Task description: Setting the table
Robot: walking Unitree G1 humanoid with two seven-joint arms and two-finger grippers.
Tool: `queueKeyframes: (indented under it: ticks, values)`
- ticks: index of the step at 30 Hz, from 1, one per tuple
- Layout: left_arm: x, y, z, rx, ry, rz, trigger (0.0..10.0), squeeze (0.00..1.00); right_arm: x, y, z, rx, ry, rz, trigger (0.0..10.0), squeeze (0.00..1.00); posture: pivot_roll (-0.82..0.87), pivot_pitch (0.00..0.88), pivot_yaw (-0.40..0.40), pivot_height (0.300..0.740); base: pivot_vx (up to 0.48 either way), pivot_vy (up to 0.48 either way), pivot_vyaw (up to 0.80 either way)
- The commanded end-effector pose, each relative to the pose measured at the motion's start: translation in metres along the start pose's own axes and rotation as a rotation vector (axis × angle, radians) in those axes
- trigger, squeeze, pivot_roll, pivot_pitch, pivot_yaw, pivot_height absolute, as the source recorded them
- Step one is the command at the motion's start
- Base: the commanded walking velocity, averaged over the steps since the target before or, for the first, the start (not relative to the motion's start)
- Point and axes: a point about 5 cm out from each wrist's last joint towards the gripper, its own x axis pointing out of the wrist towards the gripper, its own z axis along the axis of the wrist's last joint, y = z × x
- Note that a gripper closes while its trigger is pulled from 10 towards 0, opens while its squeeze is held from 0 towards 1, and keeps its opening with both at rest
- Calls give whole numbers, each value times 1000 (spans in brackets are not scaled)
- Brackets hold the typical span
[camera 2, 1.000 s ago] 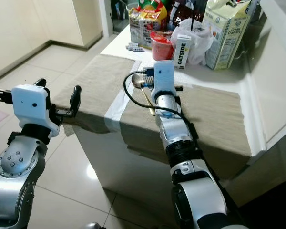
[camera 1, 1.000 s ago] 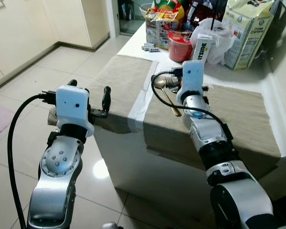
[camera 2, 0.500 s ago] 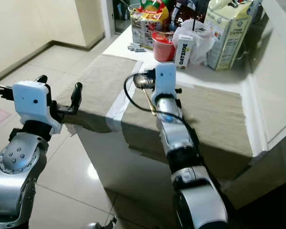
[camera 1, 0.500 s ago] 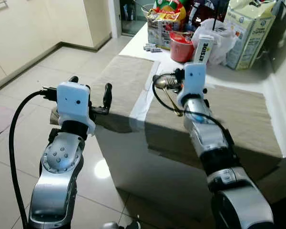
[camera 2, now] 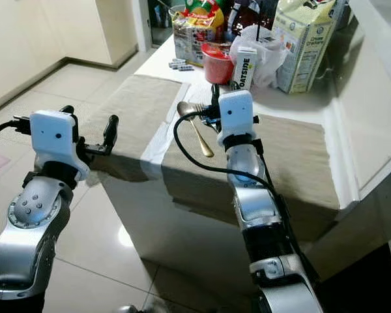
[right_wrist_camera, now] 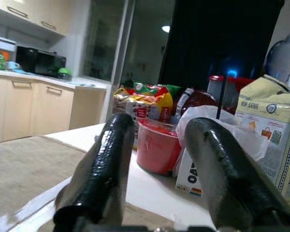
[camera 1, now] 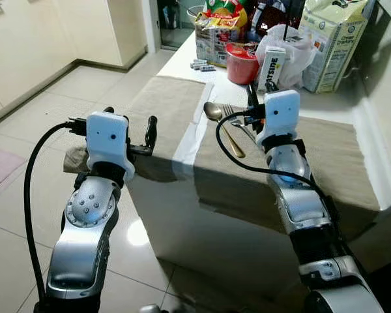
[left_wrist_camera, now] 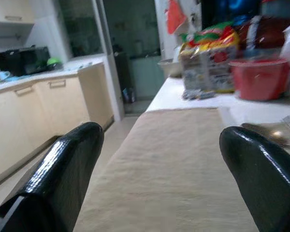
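My right gripper (right_wrist_camera: pixel 157 169), fingers apart and empty, moves away to the right of the spoon (camera 1: pixel 219 124) and fork (camera 1: pixel 233 116) lying on the mat (camera 1: pixel 326 156) mid-tabletop, already side by side. My left gripper (camera 1: pixel 127 124), fingers spread, waits at the tabletop's left edge.

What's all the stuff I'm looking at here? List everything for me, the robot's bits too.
placemats: two, beige, side by side on the table.
table: one, white.
spoon: one, gold handle, on the right placemat.
fork: one, silver, beside the spoon.
red bowl: one, at the table's far end.
Oatside carton: one, white, right of the bowl.
snack bags: colourful, behind the bowl.
paper bag: one, cream, far right.
left gripper: black fingers, open, at the table's near left edge.
right gripper: black fingers, open, above the right placemat.
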Motion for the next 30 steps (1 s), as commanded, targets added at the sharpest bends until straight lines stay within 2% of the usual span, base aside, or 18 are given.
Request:
queueKeyframes:
  ticks: [1, 7, 10, 12, 13, 14, 17, 19, 20, 21, 22, 23, 24, 25, 26, 27, 30]
  values:
    - [3, 4, 0, 1, -7, 16, 10000, 0, -8, -1, -1, -16, 11, 26, 10000, 1000, -25, 7, 31, 728, 0, 0, 0]
    - [6, 8, -3, 5, -5, 31, 10000, 0, -33, -19, -10, -66, 63, 44, 10000, 1000, -47, 7, 19, 728, 0, 0, 0]
    - [5, 3, -6, 10, 0, 10, 10000, 0, -48, -31, -14, -93, 91, 30, 10000, 1000, -61, 6, 16, 728, 0, 0, 0]
    - [5, 3, -7, 13, -1, 6, 10000, 0, -51, -33, -14, -96, 96, 30, 10000, 1000, -61, 6, 16, 728, 0, 0, 0]
    - [5, 1, -8, 9, 1, 0, 10000, 0, -57, -37, -14, -107, 101, 33, 10000, 1000, -72, 8, 18, 728, 0, 0, 0]
    - [4, 1, -10, 1, 5, -5, 10000, 0, -69, -47, -14, -134, 114, 22, 10000, 1000, -72, 8, 18, 728, 0, 0, 0]
    - [4, 1, -10, 0, 5, -7, 10000, 0, -74, -52, -13, -139, 117, 14, 10000, 1000, -72, 8, 18, 728, 0, 0, 0]
    - [6, 3, -9, 4, 1, -16, 10000, 0, -85, -60, -10, -154, 135, 4, 10000, 1000, -72, 8, 18, 728, 0, 0, 0]
    - [9, 3, -9, 10, -2, -38, 10000, 0, -101, -63, -13, -196, 157, 23, 10000, 1000, -72, 8, 18, 728, 0, 0, 0]
    - [9, 3, -9, 10, -2, -38, 10000, 0, -101, -63, -13, -196, 157, 23, 10000, 1000, -72, 8, 18, 728, 0, 0, 0]
    - [12, 3, -8, 14, -5, -54, 10000, 0, -111, -64, -14, -226, 171, 42, 10000, 1000, -72, 8, 18, 728, 0, 0, 0]
    - [20, 1, -6, -8, -2, -70, 10000, 0, -122, -65, -17, -244, 195, 42, 10000, 0, -140, 20, 33, 728, 0, 0, 0]
    - [26, 1, -5, -26, 0, -80, 10000, 0, -128, -66, -18, -251, 209, 38, 10000, 0, -152, 22, 43, 728, 0, 0, 0]
    - [26, 1, -5, -26, 0, -80, 10000, 0, -128, -66, -18, -251, 209, 38, 10000, 0, -152, 22, 43, 728, 0, 0, 0]
    - [42, -5, -1, -61, 2, -108, 10000, 0, -129, -65, -19, -251, 223, 6, 10000, 0, -162, 27, 54, 728, 0, 0, 0]
    - [50, -11, 0, -82, 5, -121, 10000, 0, -129, -65, -19, -245, 225, -6, 10000, 0, -162, 28, 57, 728, 0, 0, 0]
    - [56, -15, 1, -96, 8, -131, 10000, 0, -129, -64, -19, -241, 227, -14, 10000, 0, -162, 28, 57, 728, 0, 0, 0]
